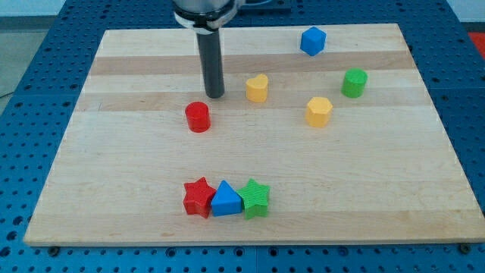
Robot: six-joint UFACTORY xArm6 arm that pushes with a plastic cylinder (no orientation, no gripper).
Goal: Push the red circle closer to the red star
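Observation:
The red circle (198, 117) stands left of the board's middle. The red star (199, 197) lies near the view's bottom, at the left end of a row with a blue triangle (225, 199) and a green star (255, 199), all touching. My tip (214, 95) is just above and slightly right of the red circle, a small gap apart. The rod rises from it to the view's top.
A yellow heart (258, 88) sits right of my tip. A yellow hexagon (319, 111), a green cylinder (354, 83) and a blue hexagon (312, 41) lie toward the upper right. The wooden board (91, 152) sits on a blue perforated table.

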